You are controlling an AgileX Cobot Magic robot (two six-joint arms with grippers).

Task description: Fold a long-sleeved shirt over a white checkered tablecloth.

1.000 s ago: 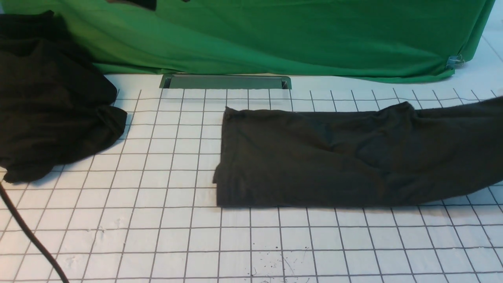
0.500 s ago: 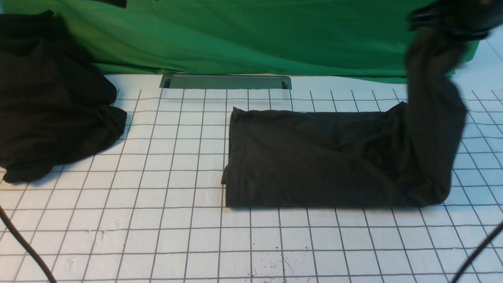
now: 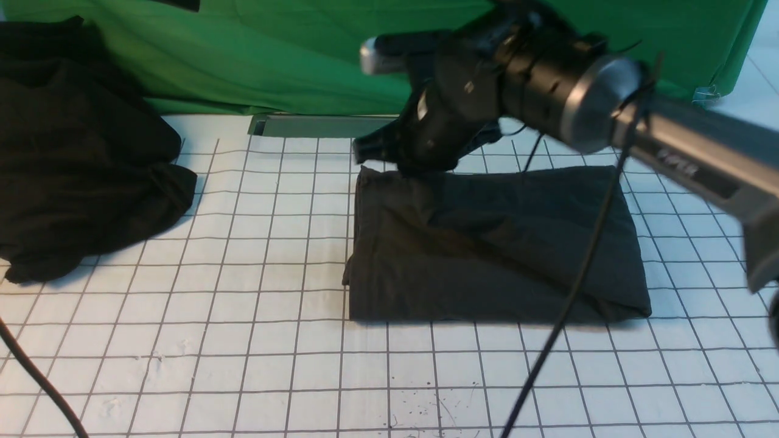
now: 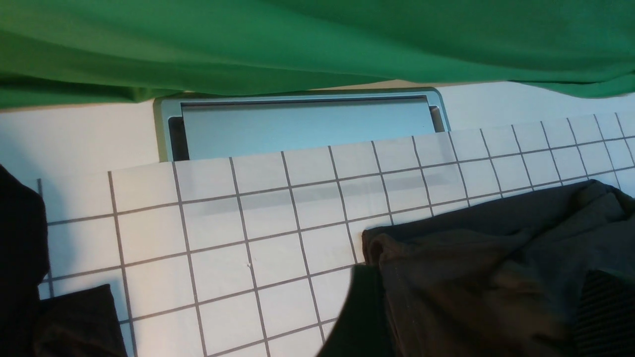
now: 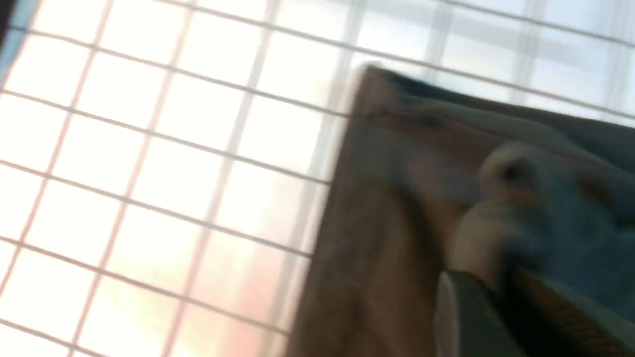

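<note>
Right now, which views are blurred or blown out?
Right wrist view: heavy motion blur, white checkered tablecloth blown out, long-sleeved shirt edges smeared. Front view: both sharp, right arm slightly blurred. Left wrist view: sharp and evenly lit, only the dark shapes closest to the lens soft.

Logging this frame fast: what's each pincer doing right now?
Left pincer: open, holding nothing.
Right pincer: at the long-sleeved shirt's far corner; starting to open.
</note>
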